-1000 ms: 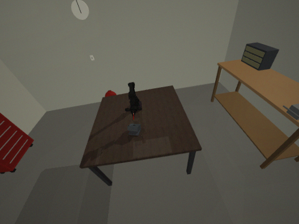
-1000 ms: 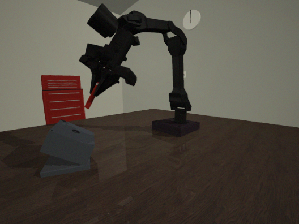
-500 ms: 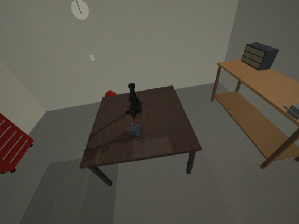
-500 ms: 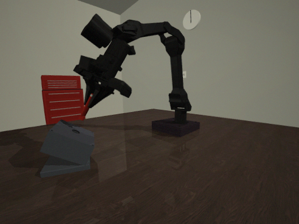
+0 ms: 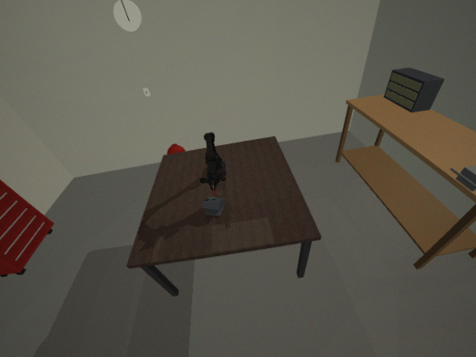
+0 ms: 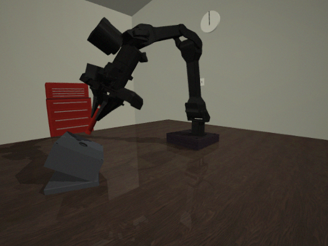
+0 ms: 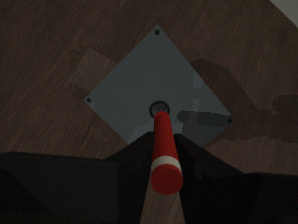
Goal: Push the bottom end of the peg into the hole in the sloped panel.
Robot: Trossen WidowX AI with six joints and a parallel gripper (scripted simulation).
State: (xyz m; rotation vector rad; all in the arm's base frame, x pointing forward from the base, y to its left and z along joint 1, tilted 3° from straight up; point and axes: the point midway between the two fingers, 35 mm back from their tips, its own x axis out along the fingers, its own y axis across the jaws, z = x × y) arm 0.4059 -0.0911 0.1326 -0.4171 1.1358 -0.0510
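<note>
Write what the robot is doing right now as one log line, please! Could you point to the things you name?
tool (image 5: 214, 187) (image 6: 95, 118) (image 7: 163, 139): shut on red peg (image 5: 214, 192) (image 6: 92, 122) (image 7: 164, 142) | peg: tilted, outside hole (image 6: 83, 144) (image 7: 159, 108) | sloped panel (image 5: 214, 203) (image 6: 76, 151) (image 7: 145, 75): on table (image 5: 252, 180) (image 6: 217, 186) (image 7: 40, 65)

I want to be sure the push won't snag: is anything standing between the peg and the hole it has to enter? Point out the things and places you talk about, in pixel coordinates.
Nothing visible stands in the way. The peg (image 6: 94, 120) (image 7: 164, 140), held in the gripper (image 6: 97, 113) (image 7: 163, 139), has only open space between its bottom end and the round hole (image 6: 83, 144) (image 7: 159, 109).

One peg (image 5: 214, 191) (image 6: 93, 122) (image 7: 164, 140), two tables (image 5: 243, 180) (image 6: 217, 186) (image 7: 40, 65).
</note>
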